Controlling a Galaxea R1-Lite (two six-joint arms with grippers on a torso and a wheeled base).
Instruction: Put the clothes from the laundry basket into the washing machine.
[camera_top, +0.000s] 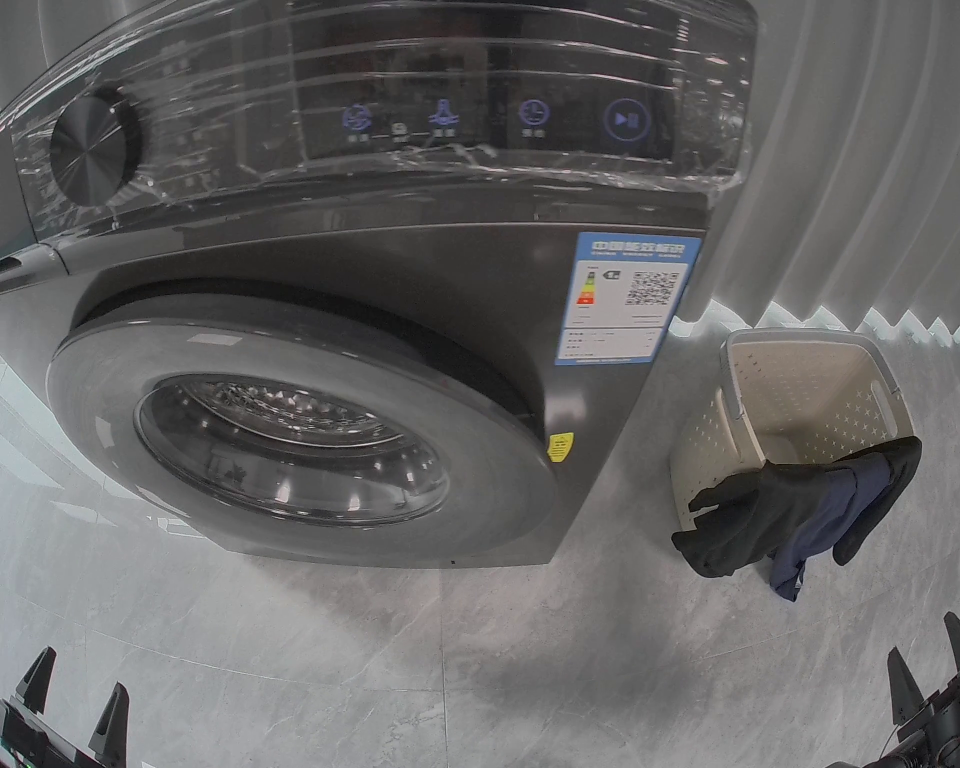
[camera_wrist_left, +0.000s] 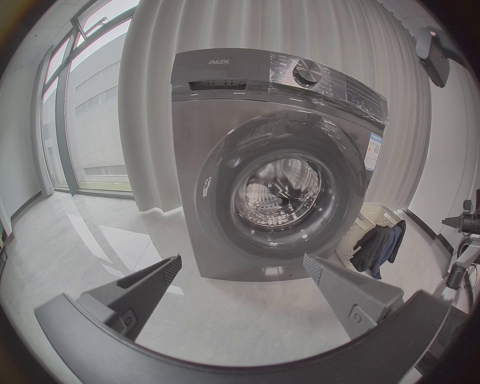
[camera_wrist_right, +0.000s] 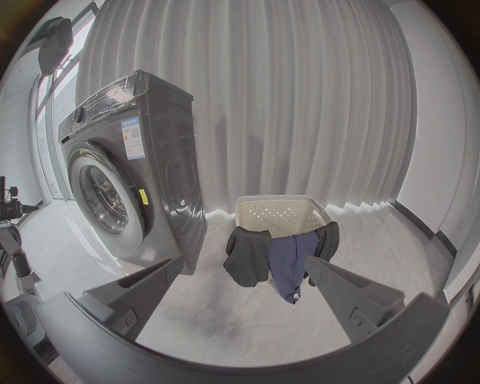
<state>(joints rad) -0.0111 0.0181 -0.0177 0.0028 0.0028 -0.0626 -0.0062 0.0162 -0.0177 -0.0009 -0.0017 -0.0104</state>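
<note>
Clothes (camera_wrist_right: 280, 260) — two, perhaps — draped over basket (camera_wrist_right: 280, 212)

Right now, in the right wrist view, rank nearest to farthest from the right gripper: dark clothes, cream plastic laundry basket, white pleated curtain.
1. Dark clothes, draped on the basket's front rim.
2. Cream plastic laundry basket, behind them.
3. White pleated curtain, rearmost.
</note>
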